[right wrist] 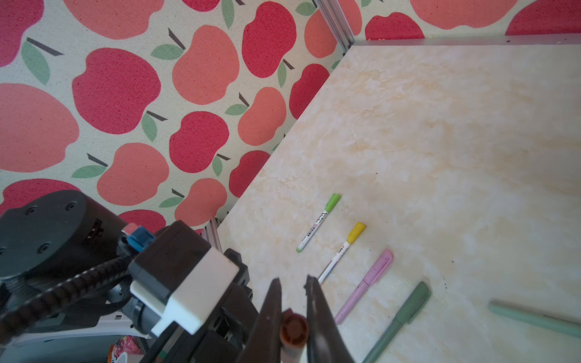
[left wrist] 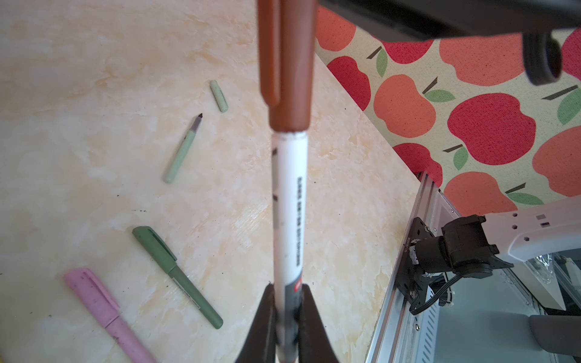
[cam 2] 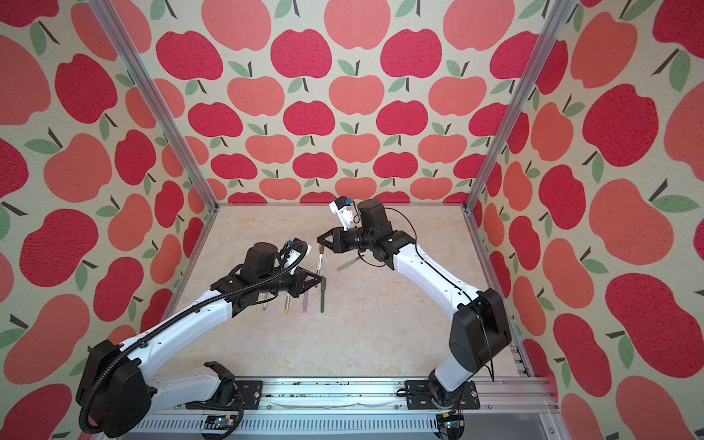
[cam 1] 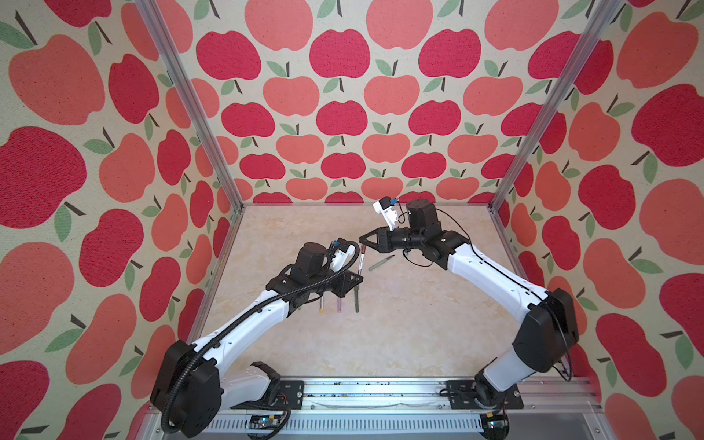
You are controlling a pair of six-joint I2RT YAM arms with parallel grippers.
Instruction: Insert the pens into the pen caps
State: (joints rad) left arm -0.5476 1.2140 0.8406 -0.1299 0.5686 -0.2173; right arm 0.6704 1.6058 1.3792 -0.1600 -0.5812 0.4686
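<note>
Brown cap on white pen (sage pen uncapped).

White pen (black print), brown cap; apple-patterned walls.

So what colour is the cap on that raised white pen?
Brown; the stubby plastic cap on the white printed pen shows best in the left wrist view.

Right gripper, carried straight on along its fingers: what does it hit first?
Probably the left arm's white-and-black wrist camera housing, just beyond the right gripper, which is shut on the brown plastic pen cap; depth is unclear, so it may just miss.
</note>
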